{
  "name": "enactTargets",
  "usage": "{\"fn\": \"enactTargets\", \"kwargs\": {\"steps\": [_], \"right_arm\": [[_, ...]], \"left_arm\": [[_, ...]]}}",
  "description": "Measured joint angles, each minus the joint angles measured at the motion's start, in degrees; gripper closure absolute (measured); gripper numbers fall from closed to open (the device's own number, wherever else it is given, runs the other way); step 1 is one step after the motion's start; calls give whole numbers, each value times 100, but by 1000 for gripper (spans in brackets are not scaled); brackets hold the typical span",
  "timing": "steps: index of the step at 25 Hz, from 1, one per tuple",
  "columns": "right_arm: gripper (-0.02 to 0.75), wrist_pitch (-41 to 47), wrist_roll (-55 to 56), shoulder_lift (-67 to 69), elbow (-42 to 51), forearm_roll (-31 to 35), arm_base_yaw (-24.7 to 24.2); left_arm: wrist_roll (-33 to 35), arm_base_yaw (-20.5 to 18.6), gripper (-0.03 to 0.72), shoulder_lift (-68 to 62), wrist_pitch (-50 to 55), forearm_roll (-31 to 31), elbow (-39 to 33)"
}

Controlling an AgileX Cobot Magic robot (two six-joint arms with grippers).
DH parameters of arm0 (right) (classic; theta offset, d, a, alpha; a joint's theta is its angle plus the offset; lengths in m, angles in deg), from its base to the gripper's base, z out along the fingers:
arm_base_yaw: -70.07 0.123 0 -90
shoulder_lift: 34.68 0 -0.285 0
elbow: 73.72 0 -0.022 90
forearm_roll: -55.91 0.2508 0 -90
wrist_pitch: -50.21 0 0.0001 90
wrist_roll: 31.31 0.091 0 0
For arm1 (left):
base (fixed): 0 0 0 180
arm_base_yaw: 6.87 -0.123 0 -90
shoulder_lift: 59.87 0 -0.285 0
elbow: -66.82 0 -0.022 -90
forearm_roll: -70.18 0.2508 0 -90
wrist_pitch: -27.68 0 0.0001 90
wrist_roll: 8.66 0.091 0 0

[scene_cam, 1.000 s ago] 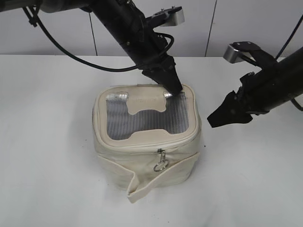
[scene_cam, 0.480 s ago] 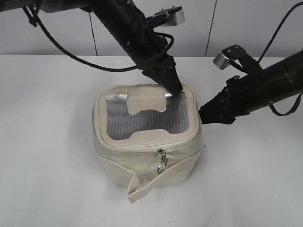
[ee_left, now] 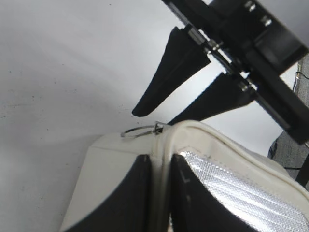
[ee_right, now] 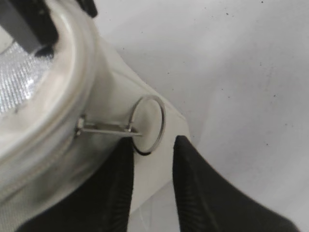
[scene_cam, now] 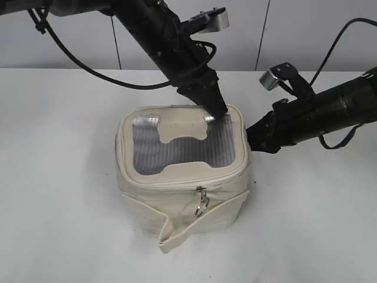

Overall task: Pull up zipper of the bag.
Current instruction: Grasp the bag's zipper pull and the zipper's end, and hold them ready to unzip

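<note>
The bag (scene_cam: 184, 171) stands in the middle of the white table (scene_cam: 59, 194). The left gripper (scene_cam: 217, 109) presses on the bag's rim at 1 o'clock, its jaws narrow around the edge seam. The right gripper (ee_right: 152, 159) is at the 3 o'clock side, jaws a little apart, with the zipper's ring pull (ee_right: 148, 123) just before its tips, not gripped. A second ring pull (scene_cam: 201, 203) hangs at 6 o'clock

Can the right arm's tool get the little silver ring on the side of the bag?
Probably yes. The right tool is open, its tips just below the ring pull on the bag, with nothing between them.
</note>
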Motion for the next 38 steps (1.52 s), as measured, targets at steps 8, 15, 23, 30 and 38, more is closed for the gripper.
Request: {"fn": "enactTargets", "kwargs": {"steps": [8,15,23,30,38], "right_arm": [[733,210,326,53,-228,-59,0],[733,223,2112,-158,-228,-1527,0],[733,739,2955,-660,-228,-2418,0],[733,1384,3416,-925,-234,-2709,0],[733,2077,3964,-1203,-245,-3093,72]], "left_arm": [[0,0,603,0,6,-7,0],[0,0,604,0,-36,-12,-35],[0,0,605,0,-36,-8,-35],[0,0,605,0,-21,-8,-35],[0,0,605,7,5,-14,-35]]}}
